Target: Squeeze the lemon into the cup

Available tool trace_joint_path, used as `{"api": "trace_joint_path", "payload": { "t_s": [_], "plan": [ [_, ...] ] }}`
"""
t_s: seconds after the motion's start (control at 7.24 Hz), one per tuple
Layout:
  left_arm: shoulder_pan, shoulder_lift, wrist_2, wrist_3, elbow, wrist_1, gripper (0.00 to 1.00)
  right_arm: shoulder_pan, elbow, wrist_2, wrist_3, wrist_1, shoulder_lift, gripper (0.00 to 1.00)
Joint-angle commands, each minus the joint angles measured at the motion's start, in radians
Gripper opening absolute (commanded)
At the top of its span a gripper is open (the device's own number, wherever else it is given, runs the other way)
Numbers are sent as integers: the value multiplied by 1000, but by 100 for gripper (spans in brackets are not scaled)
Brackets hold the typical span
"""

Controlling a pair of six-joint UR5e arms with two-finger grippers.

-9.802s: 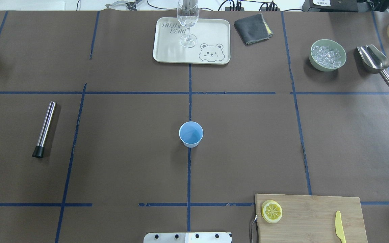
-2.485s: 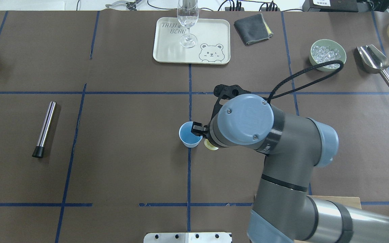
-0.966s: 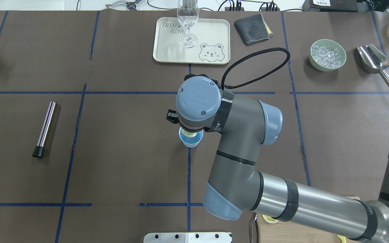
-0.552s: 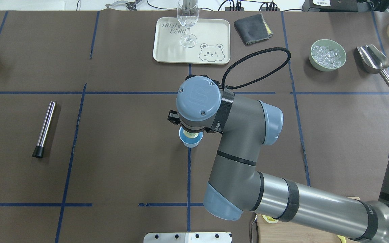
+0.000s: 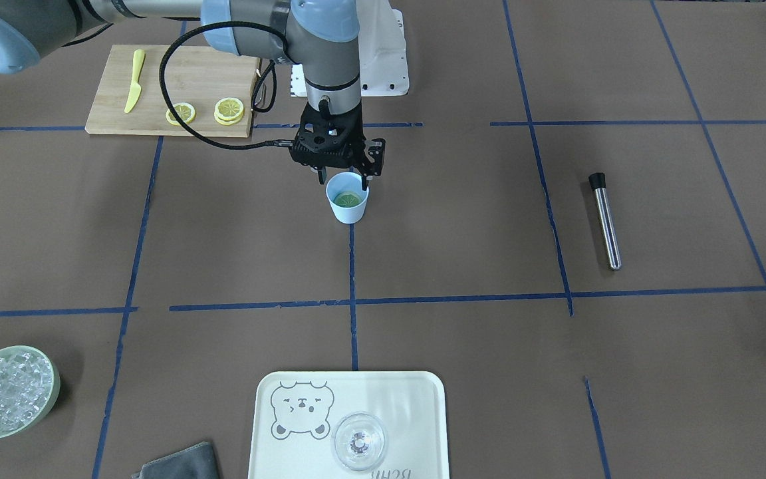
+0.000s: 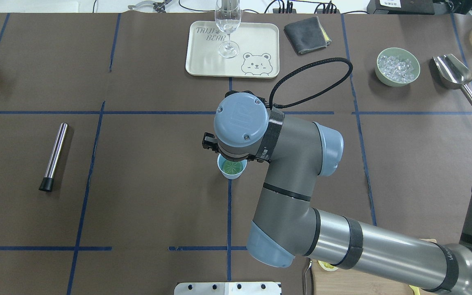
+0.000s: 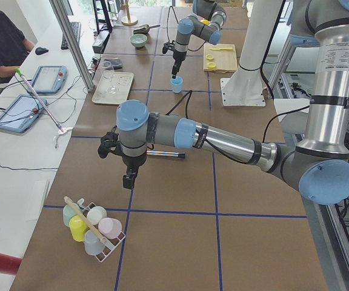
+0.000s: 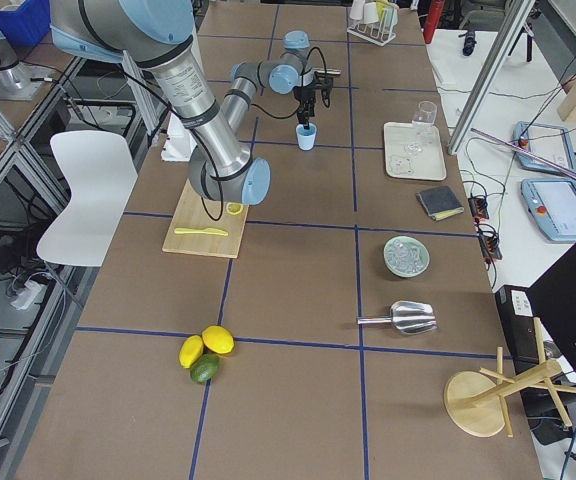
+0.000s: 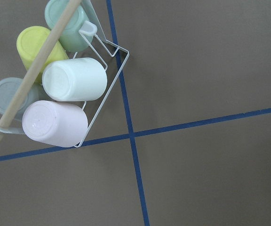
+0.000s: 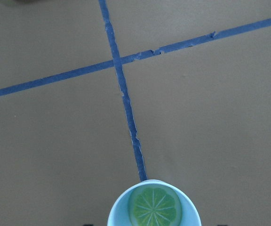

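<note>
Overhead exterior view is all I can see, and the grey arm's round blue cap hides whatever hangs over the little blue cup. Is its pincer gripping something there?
Observer: No. From the front, the right pincer is open, one finger at each side of the rim of the cup, with nothing held between them.
Visitor: So where is the lemon?
Observer: The right wrist camera looks straight down on a whole lemon slice lying flat in the bottom of the cup.
Visitor: Are there any more?
Observer: Yes, further slices lie on the wooden cutting board, which the arm mostly covers for you.
</note>
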Motion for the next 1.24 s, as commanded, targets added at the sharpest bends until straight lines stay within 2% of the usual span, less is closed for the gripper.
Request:
{"api": "trace_joint_path", "payload": {
  "t_s": [0.0,0.14,0.41,0.55,0.83,0.97,1.1],
  "plan": [
    [0,-7,1,-2,2,2,100,2,6,2,0,0,1,100],
    [1,-13,0,-9,3,2,100,20,26,23,-3,-6,-2,100],
    [18,-31,1,-139,-15,-38,100,96,179,90,-103,-11,-148,100],
    [78,-34,4,-144,-18,-60,100,157,236,121,-198,-11,-222,100],
    [197,-85,9,-292,-39,-61,100,305,249,202,-477,-5,-360,100],
    [263,-93,9,-375,-68,-72,100,375,244,201,-658,1,-440,100],
    [325,-93,9,-473,-73,-140,100,438,232,207,-787,1,-494,100]
  ]
}}
